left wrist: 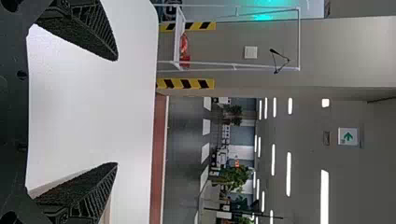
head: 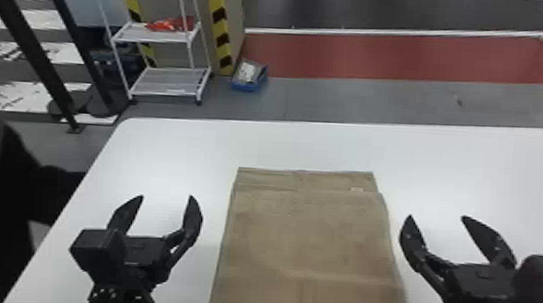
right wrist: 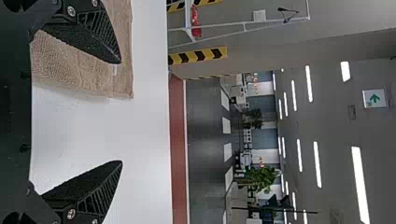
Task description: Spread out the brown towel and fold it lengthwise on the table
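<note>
1 brown towel, folded, lying flat on the white table. Placed lower centre of the head view, running out of the frame at the bottom edge. Layered, with a strip of the under layer exposed along the far edge; bearing 1 small pale label near the far right corner. Marked with a faint crease across the lower part. Partly visible also at upper left of the right wrist view, behind 1 finger.

1 left gripper, black, at lower left of the head view, beside the towel and apart from it. Standing wide, 2 fingers well parted, with nothing between.

1 right gripper, black, at lower right of the head view, on the towel's other side, likewise apart. Also wide, empty, 2 fingers well spread.

1 white rack, at upper left, carrying red material on a shelf. 1 blue box, at upper centre-left, on the floor. 1 red floor band, across upper right. 2 black posts, leaning through upper left.
</note>
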{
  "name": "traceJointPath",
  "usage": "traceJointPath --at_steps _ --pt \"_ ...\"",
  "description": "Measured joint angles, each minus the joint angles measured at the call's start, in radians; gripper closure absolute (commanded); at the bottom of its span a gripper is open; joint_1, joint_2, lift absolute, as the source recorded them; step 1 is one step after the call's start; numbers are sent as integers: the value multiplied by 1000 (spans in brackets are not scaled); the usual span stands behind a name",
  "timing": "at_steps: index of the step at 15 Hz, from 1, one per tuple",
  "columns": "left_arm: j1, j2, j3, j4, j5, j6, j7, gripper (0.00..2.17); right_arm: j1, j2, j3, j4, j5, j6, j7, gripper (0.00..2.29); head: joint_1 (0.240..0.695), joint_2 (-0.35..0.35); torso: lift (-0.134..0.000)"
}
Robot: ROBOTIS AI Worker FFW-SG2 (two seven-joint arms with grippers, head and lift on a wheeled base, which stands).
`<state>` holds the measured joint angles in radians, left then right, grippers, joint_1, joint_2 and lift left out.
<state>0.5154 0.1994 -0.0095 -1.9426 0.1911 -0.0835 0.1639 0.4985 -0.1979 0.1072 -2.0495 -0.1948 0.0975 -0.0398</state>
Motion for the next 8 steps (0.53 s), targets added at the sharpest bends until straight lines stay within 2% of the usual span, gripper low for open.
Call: traceJointPath --at_steps 8 --pt "0 0 -1 0 1 0 0 83 2 0 -1 -1 0 -3 0 127 695 117 -125"
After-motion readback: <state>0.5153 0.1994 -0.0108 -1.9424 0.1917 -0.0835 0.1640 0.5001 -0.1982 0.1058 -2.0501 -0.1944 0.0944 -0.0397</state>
